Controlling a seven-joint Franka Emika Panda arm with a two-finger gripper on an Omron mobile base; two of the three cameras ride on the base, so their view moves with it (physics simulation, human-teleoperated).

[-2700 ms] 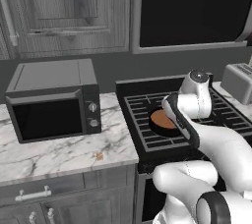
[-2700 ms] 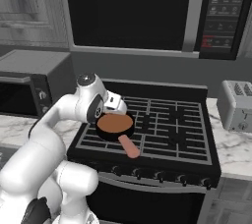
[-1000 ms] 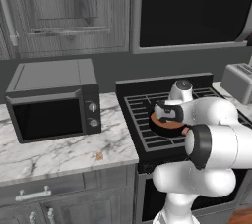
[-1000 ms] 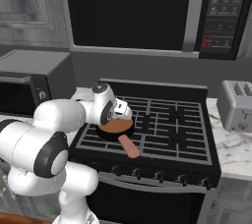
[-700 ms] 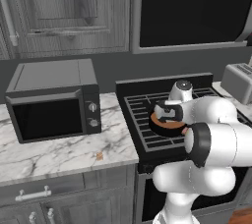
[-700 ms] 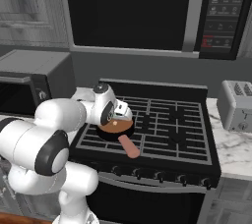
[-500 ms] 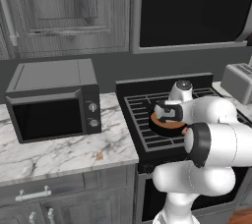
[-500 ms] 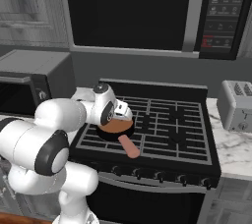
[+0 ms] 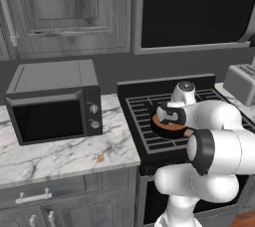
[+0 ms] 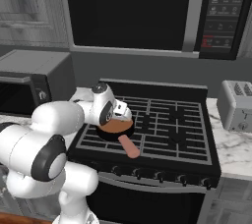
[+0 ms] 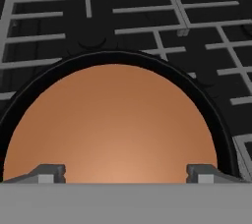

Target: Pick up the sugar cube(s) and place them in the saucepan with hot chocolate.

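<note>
The gripper [image 11: 126, 171] hangs directly over the saucepan [image 10: 115, 128], its two fingertips [image 11: 47, 172] spread wide apart with nothing between them. In the hand view the tips stand at either side of the pan's flat brown surface, close above it, and no cube can be made out on that surface.

The saucepan sits on the stove [image 10: 170, 120], on the front burner nearest the counter [image 9: 60, 154], its salmon-pink handle [image 10: 129, 147] pointing toward the stove's front edge. Grey grates run behind and beside the pan.

One sugar cube [image 9: 100, 158] lies on the marble counter, well apart from the saucepan, near the counter's front edge and just in front of the microwave's [image 9: 52, 100] knob side. A toaster [image 10: 237, 105] stands on the far side of the stove from the saucepan.
</note>
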